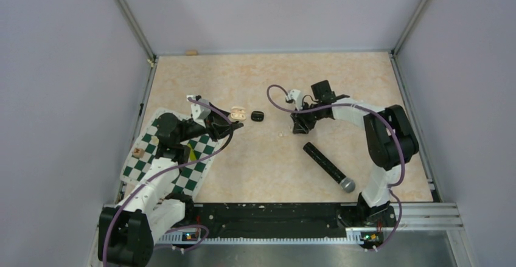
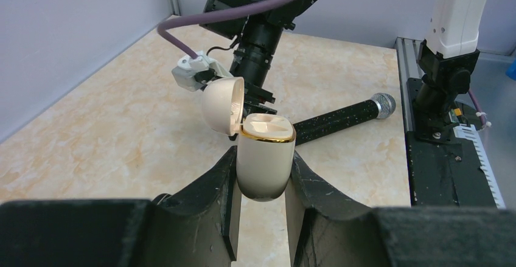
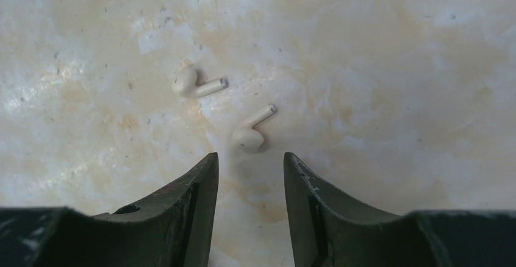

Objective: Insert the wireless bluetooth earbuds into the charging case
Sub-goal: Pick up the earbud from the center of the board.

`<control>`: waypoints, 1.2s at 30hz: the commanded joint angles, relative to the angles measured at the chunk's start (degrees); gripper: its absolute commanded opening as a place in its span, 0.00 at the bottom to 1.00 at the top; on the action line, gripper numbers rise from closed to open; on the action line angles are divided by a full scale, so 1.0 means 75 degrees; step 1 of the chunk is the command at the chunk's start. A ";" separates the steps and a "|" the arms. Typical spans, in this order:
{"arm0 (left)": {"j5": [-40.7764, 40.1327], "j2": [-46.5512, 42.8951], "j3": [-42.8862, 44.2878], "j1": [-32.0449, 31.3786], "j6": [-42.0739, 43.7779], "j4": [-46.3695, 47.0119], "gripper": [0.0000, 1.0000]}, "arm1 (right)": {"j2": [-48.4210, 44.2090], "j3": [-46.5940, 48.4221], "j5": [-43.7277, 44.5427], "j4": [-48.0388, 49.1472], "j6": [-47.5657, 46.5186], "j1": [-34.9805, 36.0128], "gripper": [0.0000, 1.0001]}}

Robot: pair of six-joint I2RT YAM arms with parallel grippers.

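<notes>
The charging case (image 2: 264, 157) is cream with a gold rim, and its lid (image 2: 223, 101) is hinged open. My left gripper (image 2: 263, 173) is shut on its body and holds it upright; it also shows in the top view (image 1: 238, 114). Two whitish earbuds (image 3: 196, 84) (image 3: 252, 132) lie loose on the marble table. My right gripper (image 3: 249, 157) is open, points down at them, and its tips are just short of the nearer earbud. In the top view the earbuds (image 1: 280, 134) are a pale speck left of the right gripper (image 1: 298, 127). A small dark piece (image 1: 257, 116) lies beside the case.
A black microphone (image 1: 328, 166) lies on the table in front of the right arm, also in the left wrist view (image 2: 341, 116). A green-and-white checkered board (image 1: 182, 179) with a small wooden block (image 1: 138, 152) lies at the left. Another block (image 1: 191, 52) sits at the back wall.
</notes>
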 commanded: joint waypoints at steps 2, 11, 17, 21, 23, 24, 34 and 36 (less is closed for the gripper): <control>0.0065 -0.0164 0.0297 0.0030 0.0077 0.0155 0.00 | -0.1062 -0.1344 0.0024 0.1524 -0.1761 0.0029 0.47; 0.0057 -0.0153 0.0288 0.0030 0.0063 0.0190 0.00 | -0.1582 -0.2223 0.0104 0.2453 -0.3364 0.0313 0.47; 0.0052 -0.0162 0.0286 0.0030 0.0040 0.0186 0.00 | -0.1225 -0.2113 0.0782 0.2445 -0.3794 0.0842 0.47; 0.0068 -0.0176 0.0288 0.0030 0.0065 0.0186 0.00 | -0.1158 -0.2108 0.0959 0.2536 -0.3902 0.0908 0.47; 0.0062 -0.0170 0.0287 0.0030 0.0066 0.0175 0.00 | -0.1115 -0.2098 0.1045 0.2571 -0.3969 0.0913 0.46; 0.0069 -0.0174 0.0287 0.0030 0.0066 0.0180 0.00 | -0.1078 -0.2084 0.1084 0.2561 -0.3983 0.0908 0.46; 0.0069 -0.0167 0.0284 0.0030 0.0060 0.0180 0.00 | -0.0804 -0.1793 0.1077 0.2318 -0.4009 0.0919 0.42; 0.0070 -0.0169 0.0285 0.0033 0.0065 0.0167 0.00 | -0.0800 -0.1813 0.0999 0.2197 -0.4160 0.0933 0.41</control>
